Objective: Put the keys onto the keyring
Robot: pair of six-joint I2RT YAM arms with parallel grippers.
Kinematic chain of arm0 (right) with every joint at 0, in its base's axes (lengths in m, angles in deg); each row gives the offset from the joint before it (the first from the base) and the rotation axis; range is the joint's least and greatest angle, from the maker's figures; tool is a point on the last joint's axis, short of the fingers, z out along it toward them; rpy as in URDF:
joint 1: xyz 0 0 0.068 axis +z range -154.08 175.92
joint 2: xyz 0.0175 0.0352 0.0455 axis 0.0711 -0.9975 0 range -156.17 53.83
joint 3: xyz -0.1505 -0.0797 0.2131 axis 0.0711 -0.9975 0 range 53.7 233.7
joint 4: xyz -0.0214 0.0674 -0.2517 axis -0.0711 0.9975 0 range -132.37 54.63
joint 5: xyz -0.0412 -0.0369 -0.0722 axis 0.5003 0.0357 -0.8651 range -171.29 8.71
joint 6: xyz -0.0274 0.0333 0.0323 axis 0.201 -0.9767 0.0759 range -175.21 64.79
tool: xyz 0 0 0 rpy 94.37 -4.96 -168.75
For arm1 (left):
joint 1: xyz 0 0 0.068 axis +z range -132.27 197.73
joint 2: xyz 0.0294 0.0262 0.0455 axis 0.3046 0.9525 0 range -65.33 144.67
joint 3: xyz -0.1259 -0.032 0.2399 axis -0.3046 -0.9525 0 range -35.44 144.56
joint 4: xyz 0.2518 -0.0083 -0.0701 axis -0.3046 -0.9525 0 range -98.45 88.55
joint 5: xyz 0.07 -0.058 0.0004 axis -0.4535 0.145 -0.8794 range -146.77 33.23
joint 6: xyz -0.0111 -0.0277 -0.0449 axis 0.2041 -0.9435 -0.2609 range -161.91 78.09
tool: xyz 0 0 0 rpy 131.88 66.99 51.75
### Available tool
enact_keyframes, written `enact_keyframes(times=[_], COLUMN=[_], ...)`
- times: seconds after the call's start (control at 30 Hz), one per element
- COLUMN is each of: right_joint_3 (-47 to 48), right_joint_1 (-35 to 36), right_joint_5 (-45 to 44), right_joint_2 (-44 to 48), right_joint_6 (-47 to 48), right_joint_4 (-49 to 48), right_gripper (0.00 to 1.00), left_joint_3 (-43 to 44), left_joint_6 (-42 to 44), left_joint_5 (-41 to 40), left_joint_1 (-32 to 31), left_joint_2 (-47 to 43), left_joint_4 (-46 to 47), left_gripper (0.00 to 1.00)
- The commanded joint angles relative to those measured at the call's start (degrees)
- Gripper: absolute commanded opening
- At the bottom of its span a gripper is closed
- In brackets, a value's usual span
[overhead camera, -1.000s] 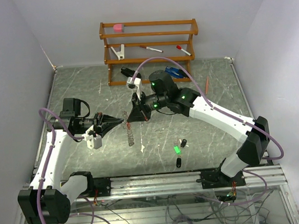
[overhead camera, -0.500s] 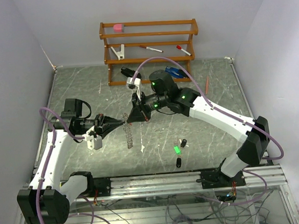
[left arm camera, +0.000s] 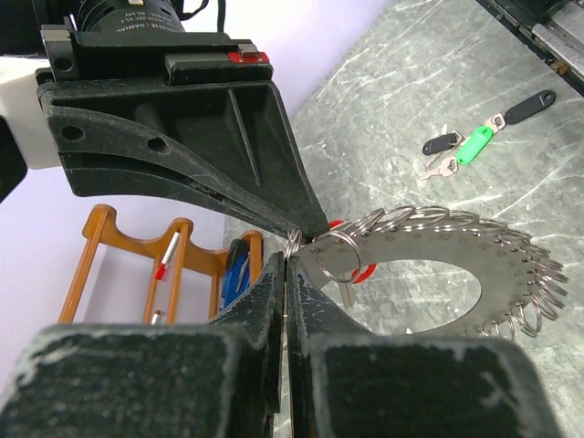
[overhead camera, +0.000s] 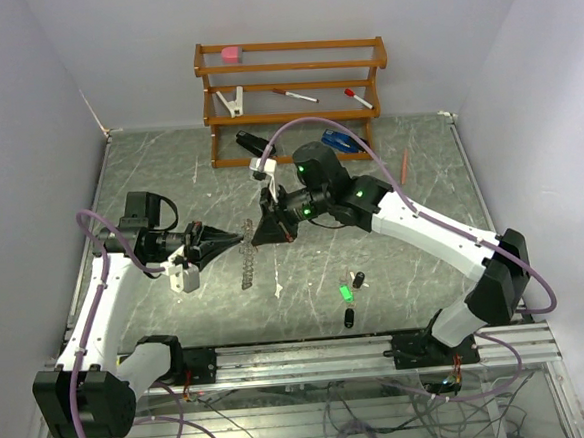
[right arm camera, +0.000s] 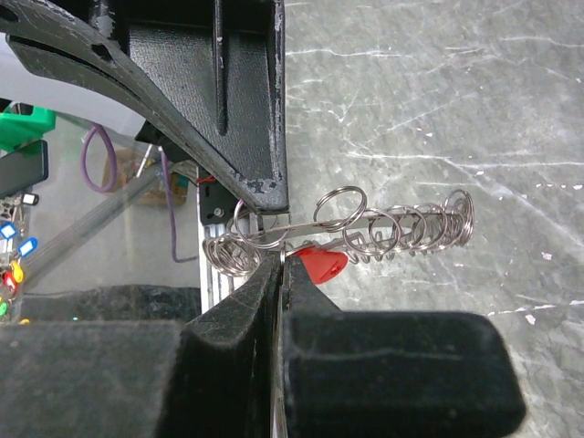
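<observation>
- Grey marbled table (overhead camera: 169,177), walled in white, carries the whole scene.
- The keyring (left arm camera: 429,245) hangs in the air over the middle of the table, edge-on from above, its rim lined with small wire loops.
- The left gripper (left arm camera: 286,260) is closed tight on one end of the keyring's flat band.
- The red key (right arm camera: 315,265) sits right against the keyring, its head poking out at the tips of the right gripper (right arm camera: 281,260), which is pinched closed on a wire loop of the keyring.
- Both grippers meet tip to tip there.
- The green key (overhead camera: 345,293) and two black keys (overhead camera: 358,278) lie loose on the table, near its front edge and well apart from the keyring.
- A wooden rack (overhead camera: 290,47) stands at the far wall with red-capped markers (overhead camera: 293,97) on it.
</observation>
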Motion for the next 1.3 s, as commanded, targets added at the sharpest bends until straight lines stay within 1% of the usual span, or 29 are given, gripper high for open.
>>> enact_keyframes(times=[0.0, 0.57, 0.97, 1.27], right_joint_3=[0.1, 2.5, 4.0, 2.7], right_joint_1=[-0.2, -0.2, -0.1, -0.2], right_joint_5=[-0.3, -4.0, -1.6, 0.7], right_joint_2=[2.0, 1.6, 0.9, 1.5], right_joint_6=[0.9, 2.3, 1.5, 1.1], right_joint_4=[-0.5, 0.4, 0.2, 0.1], right_gripper=[0.0, 0.0, 0.0, 0.0], left_joint_3=[2.4, 1.9, 0.9, 1.5], left_joint_6=[37.0, 37.1, 37.1, 37.0], left_joint_5=[5.3, 5.3, 5.3, 5.3], left_joint_1=[-0.2, -0.3, -0.8, -0.8], left_joint_2=[-0.2, -0.5, -0.4, -0.1], left_joint_4=[-1.0, -2.4, -1.9, -1.7], left_gripper=[0.07, 0.07, 0.07, 0.07])
